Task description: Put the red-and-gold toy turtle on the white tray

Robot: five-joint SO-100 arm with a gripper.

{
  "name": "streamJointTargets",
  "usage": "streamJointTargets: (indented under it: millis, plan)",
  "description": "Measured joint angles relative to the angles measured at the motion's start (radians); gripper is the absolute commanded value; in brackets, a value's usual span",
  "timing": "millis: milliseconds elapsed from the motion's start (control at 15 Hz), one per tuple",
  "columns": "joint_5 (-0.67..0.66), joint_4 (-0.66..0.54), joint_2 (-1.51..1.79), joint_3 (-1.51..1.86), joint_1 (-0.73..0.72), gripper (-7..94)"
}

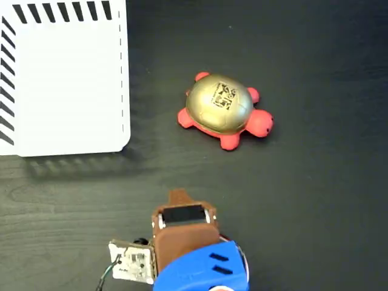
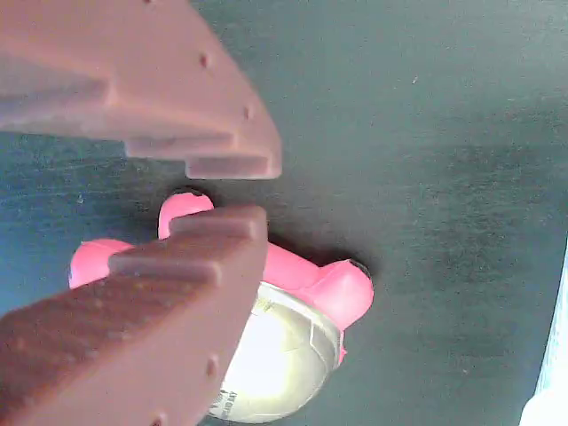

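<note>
Beyond your brown two-finger gripper [image 2: 226,191], whose fingers stood slightly parted and empty, the red-and-gold toy turtle [image 1: 225,111] sat on the dark table [image 1: 315,200], well right of the striped white tray [image 1: 66,79].

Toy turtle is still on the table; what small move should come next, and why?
Probably advance and lower the end effector toward the red-and-gold toy turtle. Its jaws look parted with nothing between them, and the turtle sits on the dark table, apart from the white tray.
</note>
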Motion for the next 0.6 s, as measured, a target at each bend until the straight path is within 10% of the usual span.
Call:
streamJointTargets:
  millis: [600]
  plan:
    - [0.132,-0.112,-0.272,-0.095,0.034,0]
